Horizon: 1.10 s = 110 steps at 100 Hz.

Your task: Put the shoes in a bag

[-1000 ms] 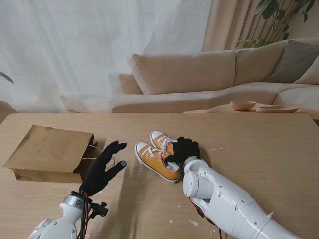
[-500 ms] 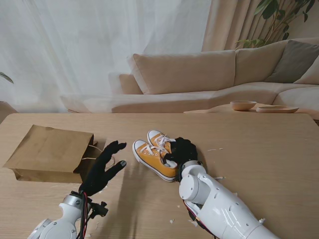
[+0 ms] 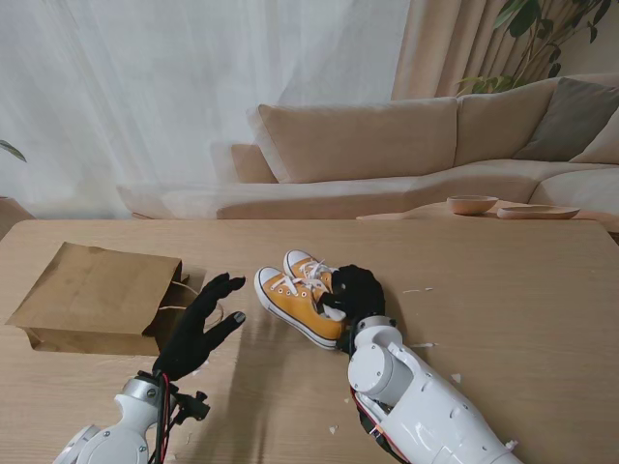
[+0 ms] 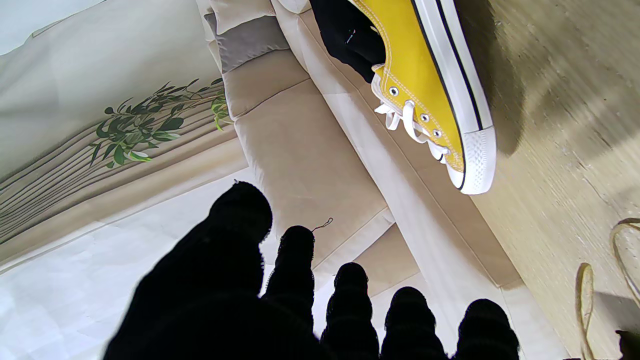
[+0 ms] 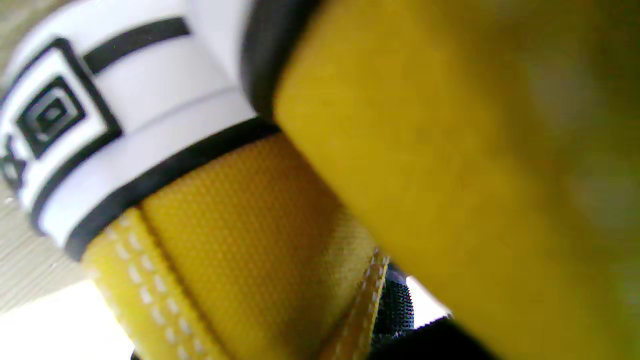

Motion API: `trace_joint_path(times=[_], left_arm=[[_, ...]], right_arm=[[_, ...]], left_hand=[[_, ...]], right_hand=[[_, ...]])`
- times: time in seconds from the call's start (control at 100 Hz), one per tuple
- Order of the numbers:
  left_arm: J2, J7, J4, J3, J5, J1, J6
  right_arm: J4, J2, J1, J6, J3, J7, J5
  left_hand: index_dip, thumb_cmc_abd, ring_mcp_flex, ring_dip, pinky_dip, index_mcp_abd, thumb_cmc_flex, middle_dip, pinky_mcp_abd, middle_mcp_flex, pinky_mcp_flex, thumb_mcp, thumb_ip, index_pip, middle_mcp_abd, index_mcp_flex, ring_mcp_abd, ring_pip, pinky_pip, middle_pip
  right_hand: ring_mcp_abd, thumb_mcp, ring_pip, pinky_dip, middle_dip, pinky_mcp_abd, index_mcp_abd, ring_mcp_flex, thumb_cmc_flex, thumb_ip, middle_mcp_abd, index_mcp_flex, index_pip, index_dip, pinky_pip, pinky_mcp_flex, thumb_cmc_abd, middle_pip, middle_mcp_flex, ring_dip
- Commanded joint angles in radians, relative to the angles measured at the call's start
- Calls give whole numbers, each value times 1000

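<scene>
Two yellow sneakers (image 3: pixel 295 298) with white toe caps and laces sit side by side mid-table, toes pointing left and away from me. My right hand (image 3: pixel 353 291) is shut on their heel ends, and the right wrist view is filled by a yellow heel (image 5: pixel 240 235). In the left wrist view the near sneaker (image 4: pixel 435 95) appears lifted slightly off the wood. A brown paper bag (image 3: pixel 92 295) lies flat at the left with its cord handles (image 3: pixel 184 295) toward the shoes. Beside the bag's mouth my left hand (image 3: pixel 201 327) hovers open, its fingers (image 4: pixel 295 270) spread.
Small white scraps (image 3: pixel 426 346) lie on the wooden table (image 3: pixel 503 290) near my right arm. A beige sofa (image 3: pixel 406 145) stands beyond the far edge, with two bowls (image 3: pixel 472 204) on a low table at the right.
My right hand has carried both sneakers a little left, toward the bag, with the right arm following. The left hand has stayed in place.
</scene>
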<state>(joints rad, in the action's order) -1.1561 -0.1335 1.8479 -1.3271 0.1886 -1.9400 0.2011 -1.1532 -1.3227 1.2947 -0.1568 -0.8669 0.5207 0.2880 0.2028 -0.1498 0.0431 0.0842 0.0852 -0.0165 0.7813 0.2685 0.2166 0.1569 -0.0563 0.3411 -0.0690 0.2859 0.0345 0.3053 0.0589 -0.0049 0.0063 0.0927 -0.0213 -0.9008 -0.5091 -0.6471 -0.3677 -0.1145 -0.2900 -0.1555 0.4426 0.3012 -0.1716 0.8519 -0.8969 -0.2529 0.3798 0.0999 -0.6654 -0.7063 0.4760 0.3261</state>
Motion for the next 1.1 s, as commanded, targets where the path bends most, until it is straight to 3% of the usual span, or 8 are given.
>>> trace_joint_path(times=[0.0,0.16,0.24,0.32,0.43,0.73,0.96,1.09], left_arm=[[-2,12,5,0,3,-4,3],[-2,11,5,0,3,-3,4],[-2,10,5,1,4,-3,4],[-2,10,5,1,4,-2,4],[-3,9,4,1,4,-2,4],[-3,5,1,3,12,-1,3],[0,7,1,12,45,12,-15],[12,44,12,13,105,35,-60]], right_arm=[[-30,-12,-2,23,-4,2,-1],[-31,-14,1,39,-8,14,-2],[-30,-14,2,47,-9,15,-3],[-29,-13,4,58,-10,19,-1],[-36,-10,11,72,-13,31,18],[-96,3,55,100,-34,88,93],[-166,22,110,134,-68,106,141],[-210,40,149,159,-90,100,180]], left_hand=[[11,24,-17,13,-13,-9,18,3,-34,-2,0,-17,-7,9,-12,14,-26,-12,-21,12],[11,24,-17,12,-14,-9,19,3,-35,-1,1,-17,-7,9,-11,15,-26,-12,-21,12],[11,24,-18,12,-14,-9,18,3,-34,-1,0,-18,-7,8,-11,15,-25,-13,-21,12],[12,24,-18,12,-14,-8,17,3,-35,-1,1,-18,-7,9,-12,16,-26,-13,-21,13],[11,24,-17,12,-14,-8,16,3,-35,-1,1,-18,-7,8,-12,15,-26,-13,-21,13],[12,23,-17,12,-14,-8,18,3,-34,0,1,-17,-6,9,-10,17,-25,-12,-21,14],[13,3,-16,16,-13,6,43,10,-31,9,1,-2,-3,13,3,28,-19,-9,-20,27],[20,-33,-14,58,0,30,55,32,-22,14,0,37,2,22,24,48,-2,2,-15,63]], right_hand=[[39,-156,-11,13,-10,25,-274,-5,47,-7,-42,56,-46,-80,8,1,55,-31,-7,11],[50,-74,-16,13,-19,31,-278,-1,185,-40,-41,67,2,-408,17,-6,147,-58,-25,14],[52,-84,-17,13,-21,33,-267,1,204,-52,-44,96,13,-488,15,-11,159,-63,-21,14],[55,-92,-17,12,-22,33,-267,1,209,-57,-46,103,0,-519,15,-12,167,-67,-20,14],[56,-90,-21,8,-29,34,-270,3,207,-65,-40,104,19,-638,16,-18,202,-85,-26,16],[65,-26,-38,2,-36,35,-298,13,208,-72,-27,67,41,-739,9,-26,268,-107,-50,24],[66,-19,-35,-1,-34,35,-311,18,203,-71,-28,65,50,-752,7,-30,268,-105,-59,22],[66,-26,-33,-3,-33,31,-314,17,199,-71,-28,74,62,-749,6,-29,257,-104,-59,21]])
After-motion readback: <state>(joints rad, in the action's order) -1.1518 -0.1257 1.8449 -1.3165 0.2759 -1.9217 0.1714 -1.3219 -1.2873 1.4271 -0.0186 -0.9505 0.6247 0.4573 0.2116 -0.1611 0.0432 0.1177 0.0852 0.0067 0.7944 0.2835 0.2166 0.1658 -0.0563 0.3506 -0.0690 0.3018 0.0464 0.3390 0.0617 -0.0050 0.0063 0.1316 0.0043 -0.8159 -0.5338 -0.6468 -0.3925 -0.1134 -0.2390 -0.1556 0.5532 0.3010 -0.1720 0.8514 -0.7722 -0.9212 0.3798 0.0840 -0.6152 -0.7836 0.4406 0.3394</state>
